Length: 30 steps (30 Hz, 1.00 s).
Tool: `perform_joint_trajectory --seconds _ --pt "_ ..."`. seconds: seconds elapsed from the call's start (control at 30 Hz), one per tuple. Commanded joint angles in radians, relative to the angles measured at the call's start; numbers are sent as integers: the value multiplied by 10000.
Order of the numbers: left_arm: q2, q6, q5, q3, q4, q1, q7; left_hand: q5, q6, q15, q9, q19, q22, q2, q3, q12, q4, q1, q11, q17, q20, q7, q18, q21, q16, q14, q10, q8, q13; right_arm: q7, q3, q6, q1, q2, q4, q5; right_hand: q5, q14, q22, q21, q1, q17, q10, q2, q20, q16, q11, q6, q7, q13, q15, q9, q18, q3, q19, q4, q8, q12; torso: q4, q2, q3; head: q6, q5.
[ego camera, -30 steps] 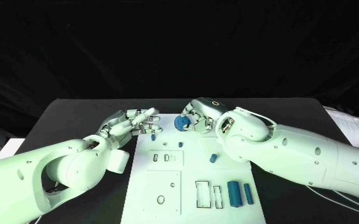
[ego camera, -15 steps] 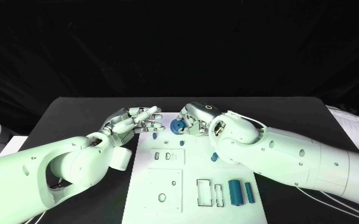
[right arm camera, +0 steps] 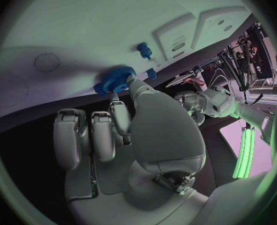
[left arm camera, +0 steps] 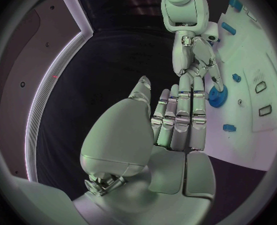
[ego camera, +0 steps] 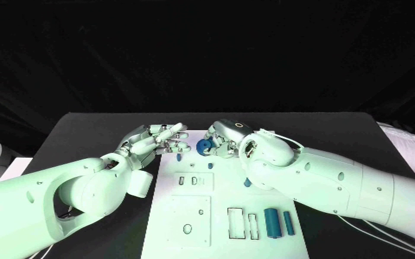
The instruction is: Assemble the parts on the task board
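Parts sit scattered over your white task board [ego camera: 195, 211], which lies in the middle of the black table [ego camera: 86, 133]. At the board's far end you have a blue toothed gear [ego camera: 206, 145] pinched in the fingertips of your right hand [ego camera: 226, 137]; the right wrist view shows the gear [right arm camera: 114, 80] right at the board's surface, with a fingertip and the thumb against its rim, though you cannot tell from it whether the gear is seated or just touching. Your left hand [ego camera: 156, 142] hovers just beside the board's far left corner, holding nothing, its fingers extended and slightly apart, their tips pointing toward the gear; the left wrist view shows the same, with its fingers [left arm camera: 179, 120] stretched side by side and the gear [left arm camera: 217, 95] just past their tips. Close to the gear on the board you can see a small blue peg [ego camera: 178, 157] and a second small blue peg [ego camera: 209, 165]. Farther toward you, a short blue piece [ego camera: 247, 182] lies beside your right forearm. At the near right of the board, a blue cylinder [ego camera: 271, 222] and a slimmer blue bar [ego camera: 287, 223] lie side by side, next to two empty rectangular slots [ego camera: 242, 223].
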Motion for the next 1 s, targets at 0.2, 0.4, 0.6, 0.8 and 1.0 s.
perform_joint_trajectory --seconds 0.2,0.4,0.6,0.8,1.0 --pt "3 204 18 6 36 12 19 -10 -56 71 -8 24 -9 104 0 -67 -37 35 -12 12 73 -6 123 -36 -69 -14 -48 -52 -9 -114 -9 432 0 22 -35 33 154 831 593 -29 -969 1678 -155 -310 171 108 42 -297 61 -131 136 2 -100 -686 178 866 1 -247 -1 1 1 1 9" --pt "-10 197 18 6 44 12 1 -11 -56 72 -6 26 -15 114 -2 -75 -53 47 -12 22 74 -5 124 -41 -81 -12 -46 -58 -7 -151 -14 719 1 9 -56 213 1229 847 643 -2 -1776 1769 -105 89 171 156 22 -108 24 -36 126 62 -108 -1207 198 1082 53 -130 -4 1 0 13 16" --pt "-19 196 18 6 49 12 -14 -11 -56 72 -6 26 -15 114 -2 -75 -53 47 -12 22 74 -5 124 -41 -81 -12 -46 -58 -7 -166 -15 748 1 -39 -61 357 1627 859 674 14 -1890 1829 -48 336 145 186 -20 62 -26 67 94 94 -113 -1420 211 1061 82 0 -7 5 10 9 29" --pt "-29 192 18 6 29 12 -18 -11 -56 72 -6 26 -15 114 -2 -75 -53 47 -12 22 74 -5 124 -41 -81 -12 -46 -58 -7 354 -15 -468 -2 -273 101 639 1783 869 722 39 -1561 1872 -4 342 123 209 -36 70 -33 141 75 86 -124 -1521 233 905 35 90 -22 -9 18 34 31" --pt "-52 178 19 6 -27 12 -16 -12 -62 74 -7 27 -19 117 -7 -83 -59 48 -9 27 75 -2 125 -44 -88 -12 -51 -65 -8 1942 49 -1507 18 -905 488 2158 1738 852 661 8 -1180 1808 -97 345 151 172 22 -210 43 47 117 21 -112 -1593 201 756 -24 -62 -62 -34 17 79 7"
